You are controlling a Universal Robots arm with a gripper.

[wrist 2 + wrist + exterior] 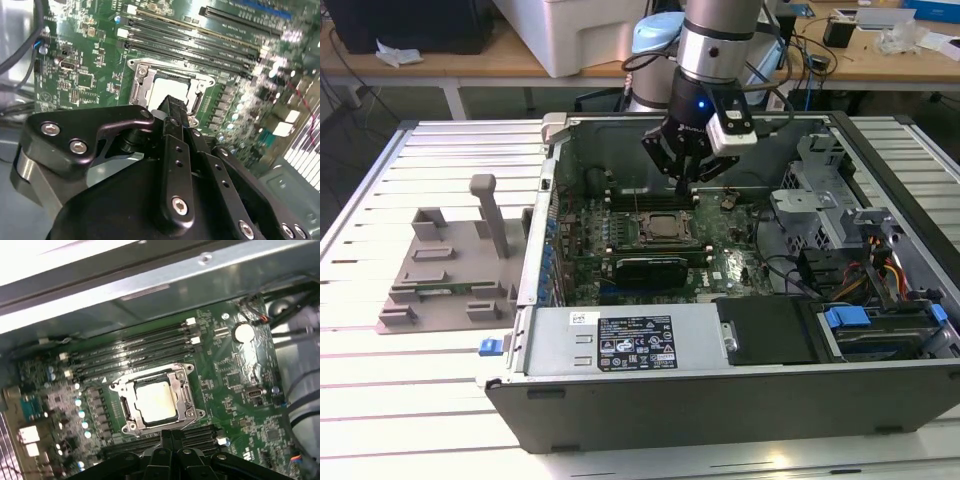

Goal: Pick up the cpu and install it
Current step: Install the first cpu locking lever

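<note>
Silvery and square, the cpu [156,400] lay seated in the metal-framed socket [157,398] on the green motherboard [235,375], and I saw it there in both wrist views. My pincer [686,183] hung just above the socket with its fingers [170,439] drawn together and nothing between them. In the exterior view the open computer case [740,395] sat on the slatted tabletop [420,400], with the socket at about six o'clock from the pincer and the long black expansion card [655,268] just beyond it. A grey fixture [450,270] stood outside the case at about nine o'clock.
</note>
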